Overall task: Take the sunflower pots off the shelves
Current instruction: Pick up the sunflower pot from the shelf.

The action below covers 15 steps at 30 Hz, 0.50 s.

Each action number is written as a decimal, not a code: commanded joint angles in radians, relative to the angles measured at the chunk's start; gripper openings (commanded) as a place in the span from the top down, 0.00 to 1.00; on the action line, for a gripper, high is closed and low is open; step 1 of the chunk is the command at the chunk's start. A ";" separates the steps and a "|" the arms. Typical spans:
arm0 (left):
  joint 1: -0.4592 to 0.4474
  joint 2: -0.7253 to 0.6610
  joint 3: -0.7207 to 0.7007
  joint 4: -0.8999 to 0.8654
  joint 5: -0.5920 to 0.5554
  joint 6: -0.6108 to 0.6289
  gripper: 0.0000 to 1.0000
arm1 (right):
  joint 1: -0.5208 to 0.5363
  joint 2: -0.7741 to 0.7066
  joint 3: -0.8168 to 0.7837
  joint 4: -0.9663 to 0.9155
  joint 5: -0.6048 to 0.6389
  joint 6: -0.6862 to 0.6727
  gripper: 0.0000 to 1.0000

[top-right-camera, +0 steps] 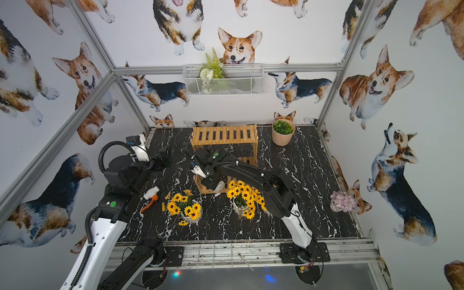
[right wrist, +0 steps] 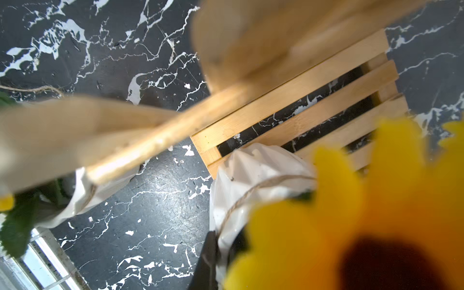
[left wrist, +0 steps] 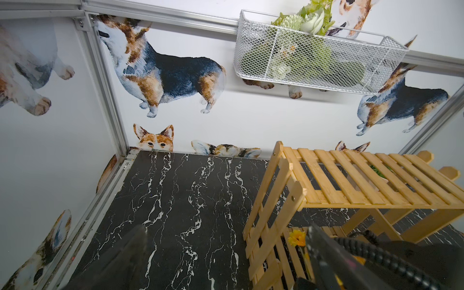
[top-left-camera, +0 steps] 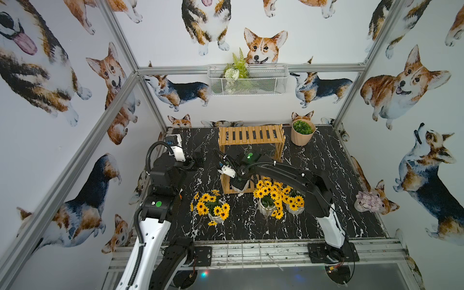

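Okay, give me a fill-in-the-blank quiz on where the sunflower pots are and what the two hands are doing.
1. ___ sunflower pots stand on the marble table.
2. The right hand is shut on a fourth pot at the ___ tier of the shelves.
3. The shelves' top tier holds ___ pots.
4. The left hand is ___ and holds nothing.
Missing words: three; lower; no; open.

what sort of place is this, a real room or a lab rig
Probably a robot test cell, not a home: an aluminium frame carries corgi-print panels, and the left arm and right arm are mounted on a metal rail.
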 commanded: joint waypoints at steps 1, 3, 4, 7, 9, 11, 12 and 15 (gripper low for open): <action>0.001 -0.003 0.004 0.019 -0.007 -0.002 0.00 | 0.005 -0.035 -0.013 -0.001 0.055 0.002 1.00; 0.002 -0.002 0.004 0.019 -0.007 -0.002 0.00 | 0.011 -0.050 -0.021 0.002 0.070 0.002 1.00; 0.002 -0.003 0.005 0.019 -0.007 -0.004 0.00 | 0.015 -0.057 -0.025 0.003 0.074 0.003 1.00; 0.002 0.000 0.007 0.019 -0.008 -0.004 0.00 | 0.026 -0.085 -0.044 0.008 0.083 0.009 1.00; 0.002 0.001 0.009 0.018 -0.007 -0.004 0.00 | 0.037 -0.107 -0.066 0.014 0.091 0.016 1.00; 0.002 0.000 0.009 0.017 -0.007 -0.004 0.00 | 0.049 -0.129 -0.090 0.020 0.097 0.023 1.00; 0.002 0.001 0.009 0.018 -0.007 -0.004 0.00 | 0.054 -0.141 -0.102 0.026 0.096 0.027 1.00; 0.002 0.002 0.010 0.019 -0.004 -0.005 0.00 | 0.067 -0.172 -0.140 0.043 0.091 0.043 1.00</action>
